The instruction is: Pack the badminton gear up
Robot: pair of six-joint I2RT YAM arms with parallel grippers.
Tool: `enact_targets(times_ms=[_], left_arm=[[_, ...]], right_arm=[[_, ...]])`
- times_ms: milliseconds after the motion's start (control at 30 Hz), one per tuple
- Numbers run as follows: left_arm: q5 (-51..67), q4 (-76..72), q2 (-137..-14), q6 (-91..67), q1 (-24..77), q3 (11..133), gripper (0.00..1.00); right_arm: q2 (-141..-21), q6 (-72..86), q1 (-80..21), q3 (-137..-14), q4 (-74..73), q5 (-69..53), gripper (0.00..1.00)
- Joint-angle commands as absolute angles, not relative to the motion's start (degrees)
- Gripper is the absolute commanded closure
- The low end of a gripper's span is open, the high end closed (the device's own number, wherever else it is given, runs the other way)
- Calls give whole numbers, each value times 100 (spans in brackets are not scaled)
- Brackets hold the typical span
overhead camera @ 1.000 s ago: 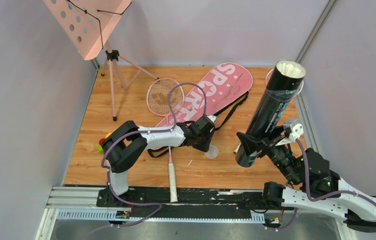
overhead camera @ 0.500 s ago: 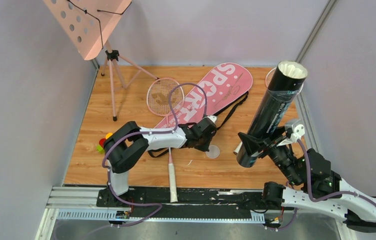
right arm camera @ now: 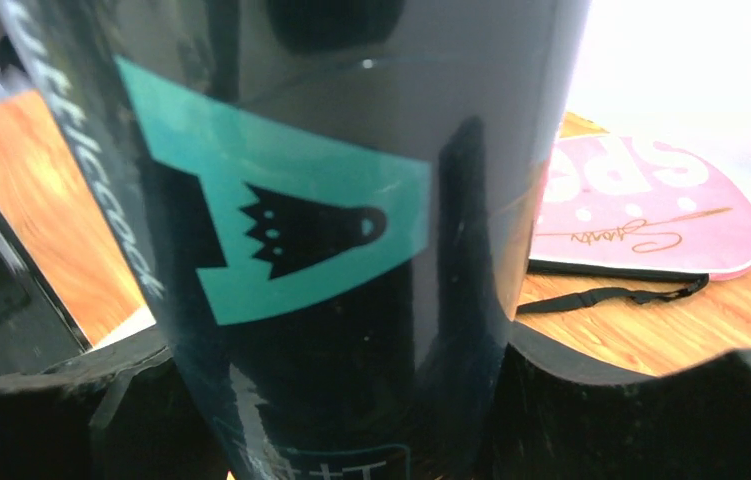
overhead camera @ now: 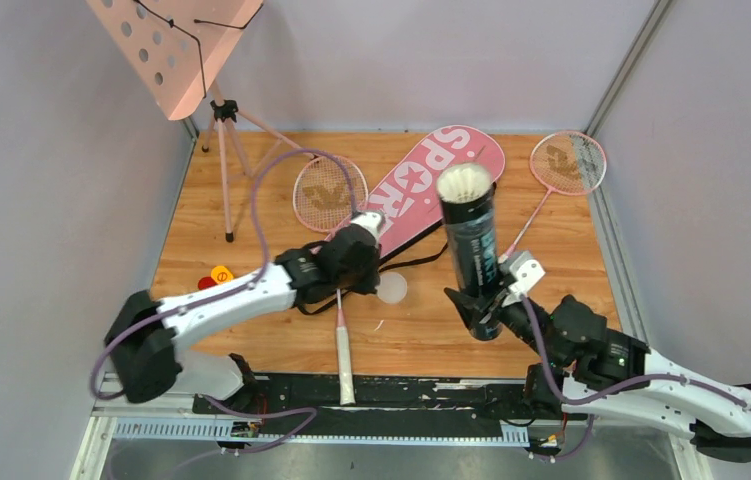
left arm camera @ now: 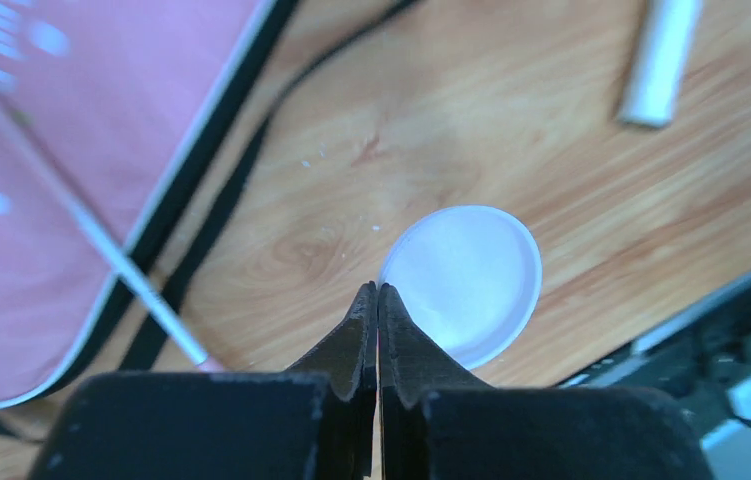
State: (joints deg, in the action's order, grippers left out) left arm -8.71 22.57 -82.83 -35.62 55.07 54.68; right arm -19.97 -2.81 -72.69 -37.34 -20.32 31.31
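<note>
My left gripper (overhead camera: 363,262) (left arm camera: 378,290) is shut, its tips pinching the rim of a white round lid (overhead camera: 389,288) (left arm camera: 466,280) well above the wooden floor. My right gripper (overhead camera: 484,318) (right arm camera: 341,400) holds the lower part of the black tube (overhead camera: 475,255) (right arm camera: 331,200), which stands tilted with white shuttlecocks (overhead camera: 463,184) showing at its open top. The pink "SPORT" bag (overhead camera: 421,180) (right arm camera: 651,205) lies at the back. One racket (overhead camera: 326,195) lies partly on the bag, handle (overhead camera: 345,360) toward me. The second racket (overhead camera: 569,162) lies at the back right.
A pink perforated music stand (overhead camera: 176,40) on tripod legs (overhead camera: 226,160) stands at the back left. Small red and yellow pieces (overhead camera: 215,276) lie by the left wall. The bag's black strap (overhead camera: 406,264) trails on the floor. A metal rail (overhead camera: 351,395) runs along the near edge.
My left gripper closed on the lid's rim and moved left, the lid shifting with it. My right arm swung the tube left toward the middle, uncovering the second racket.
</note>
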Motion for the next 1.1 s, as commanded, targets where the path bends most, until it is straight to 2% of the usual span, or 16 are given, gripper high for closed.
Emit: enact_targets(times_ms=[0, 167, 333, 500, 800, 1067], left_arm=[[-1102, 2746, -6591, -3548, 5138, 5490, 100], [-1410, 3605, -4921, -3496, 4835, 5898, 100], [-1638, 4165, -4069, -3505, 4816, 6570, 100], [-1156, 4154, -3312, -3626, 4816, 6916, 100], [524, 3896, -2908, -3745, 4816, 7045, 100], [1174, 3897, -2703, -3873, 4816, 6769, 100]], right_arm=[[-2322, -1084, -7295, -3571, -1391, 2395, 77], [-2546, -1408, -7296, -3285, -970, 1940, 77], [-2662, -1783, -7295, -2979, -728, 1688, 77], [-2890, -2051, -7292, -2823, -653, 1855, 77], [-3666, -2489, -7389, -3154, -621, 1910, 76], [-4035, -3296, -7714, -2861, 347, 2111, 76]])
